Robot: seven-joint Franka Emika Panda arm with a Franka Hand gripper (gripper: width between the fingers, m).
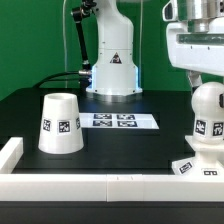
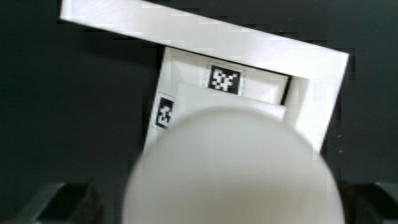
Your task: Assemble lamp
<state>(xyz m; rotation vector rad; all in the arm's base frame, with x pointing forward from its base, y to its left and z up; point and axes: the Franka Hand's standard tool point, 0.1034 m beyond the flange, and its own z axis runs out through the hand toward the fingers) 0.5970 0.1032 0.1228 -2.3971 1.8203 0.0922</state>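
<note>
1. White plastic makes up all three lamp parts. The round bulb (image 1: 208,115) is upright over the flat base (image 1: 196,166) with its neck down. The exterior view cannot settle whether the neck is fully seated in the base or only resting on it.
2. The gripper (image 1: 203,80) is directly above the base, at the top of the bulb. The wrist view shows the bulb (image 2: 231,165) filling the space between its fingers, with the base (image 2: 222,95) beyond. Whether the fingers pinch the bulb or stand slightly off it, I cannot tell.
3. My judgement is that the step in hand is fixing the bulb into the base. The next move probably calls for opening the fingers and leaving the bulb on the base, without dragging the base.
4. The shade (image 1: 60,122) stands well apart from the base, towards the exterior view's left, narrow end up and untouched. It would come after the bulb.
5. The surface (image 1: 120,150) is matt black and flat. A low white wall (image 1: 90,185) runs just beside the base along the near edge, and the wrist view shows that wall (image 2: 196,30) turning a corner by the base.
6. The marker board (image 1: 118,121) lies between the base and the shade, farther back. The arm's white pedestal (image 1: 112,70) stands behind that, far from the base. The room beyond is bright and plain.
</note>
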